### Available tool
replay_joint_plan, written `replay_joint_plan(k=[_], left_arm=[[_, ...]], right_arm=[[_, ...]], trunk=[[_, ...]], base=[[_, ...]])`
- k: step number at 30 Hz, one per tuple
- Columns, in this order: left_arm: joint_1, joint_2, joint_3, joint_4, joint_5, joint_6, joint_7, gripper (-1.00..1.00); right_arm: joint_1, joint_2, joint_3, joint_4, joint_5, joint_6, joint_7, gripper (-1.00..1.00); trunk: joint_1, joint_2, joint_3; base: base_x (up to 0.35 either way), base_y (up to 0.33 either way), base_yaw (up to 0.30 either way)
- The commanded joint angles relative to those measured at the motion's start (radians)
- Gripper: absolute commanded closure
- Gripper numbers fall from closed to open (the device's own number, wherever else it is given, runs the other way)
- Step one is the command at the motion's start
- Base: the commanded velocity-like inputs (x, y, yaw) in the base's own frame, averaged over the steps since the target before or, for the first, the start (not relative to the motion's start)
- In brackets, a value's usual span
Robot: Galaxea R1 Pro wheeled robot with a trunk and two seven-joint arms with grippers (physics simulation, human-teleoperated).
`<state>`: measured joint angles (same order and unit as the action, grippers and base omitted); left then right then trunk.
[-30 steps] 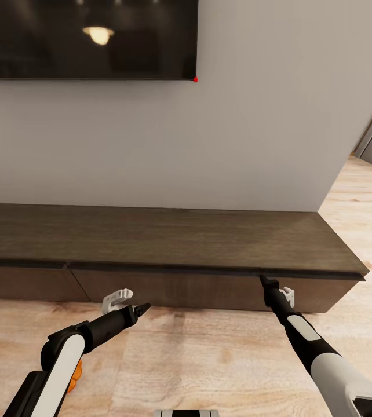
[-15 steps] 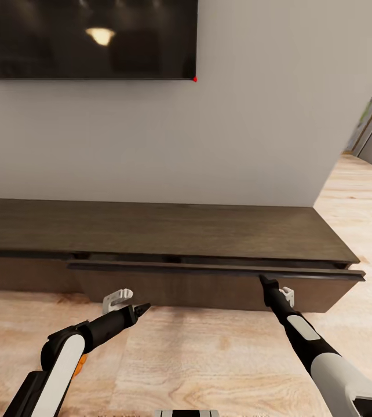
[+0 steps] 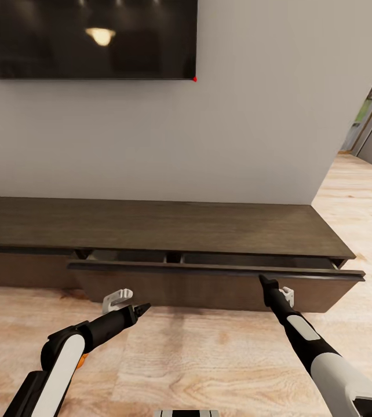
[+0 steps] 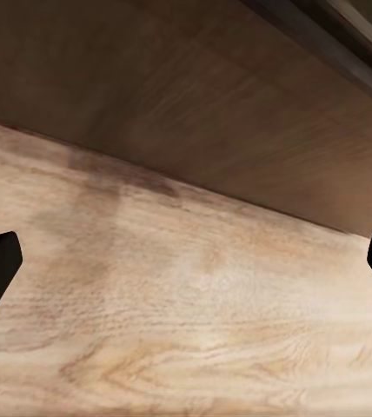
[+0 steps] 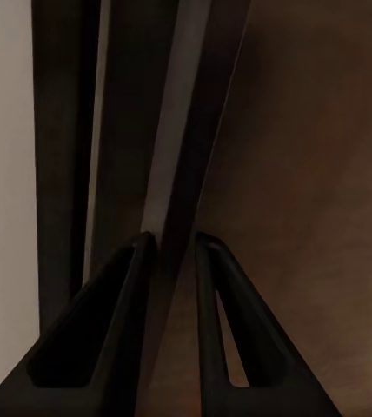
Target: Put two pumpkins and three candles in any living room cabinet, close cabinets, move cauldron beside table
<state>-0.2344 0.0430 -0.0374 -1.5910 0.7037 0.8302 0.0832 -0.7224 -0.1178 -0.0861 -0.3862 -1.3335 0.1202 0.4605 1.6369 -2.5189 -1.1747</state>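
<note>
Right wrist: gripper [image 5: 176, 248] seemingly pinches cabinet's [image 3: 209, 229] dark edge.

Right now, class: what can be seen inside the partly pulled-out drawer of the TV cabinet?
Inside the drawer, a divider separates dark compartments; no objects show in the open strip. The cabinet top covers everything farther back.

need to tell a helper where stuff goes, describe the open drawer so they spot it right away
Under the wall-mounted TV runs a long, low dark-brown cabinet on the wood floor. Its right-hand drawer is the one: pulled slightly forward, showing a dark gap with dividers behind its top edge, while the drawer front to its left sits flush. The right gripper pinches its top edge.
</note>
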Motion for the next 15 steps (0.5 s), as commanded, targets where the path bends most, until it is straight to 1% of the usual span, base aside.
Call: replay_joint_plan(k=[1, 7, 11, 15], left_arm=[[0.000, 0.001, -0.001, -0.001, 0.010, 0.003, 0.009, -1.00], [0.000, 0.000, -0.001, -0.001, 0.010, 0.003, 0.009, -1.00], [0.000, 0.000, -0.001, -0.001, 0.011, 0.003, 0.009, -1.00], [0.000, 0.000, -0.001, -0.001, 0.011, 0.003, 0.009, -1.00]], right_arm=[[0.000, 0.000, -0.012, 0.007, -0.010, 0.009, 0.002, 1.00], [0.000, -0.002, -0.011, 0.007, -0.009, 0.020, 0.004, 1.00], [0.000, -0.013, -0.011, 0.007, -0.009, 0.032, 0.011, 1.00], [0.000, -0.014, -0.012, 0.007, -0.009, 0.032, 0.009, 1.00]], trunk=[[0.000, 0.000, -0.001], [0.000, 0.000, -0.001], [0.000, 0.000, -0.001], [0.000, 0.000, -0.001]], base=[[0.000, 0.000, 0.000], [0.000, 0.000, 0.000], [0.000, 0.000, 0.000], [0.000, 0.000, 0.000]])
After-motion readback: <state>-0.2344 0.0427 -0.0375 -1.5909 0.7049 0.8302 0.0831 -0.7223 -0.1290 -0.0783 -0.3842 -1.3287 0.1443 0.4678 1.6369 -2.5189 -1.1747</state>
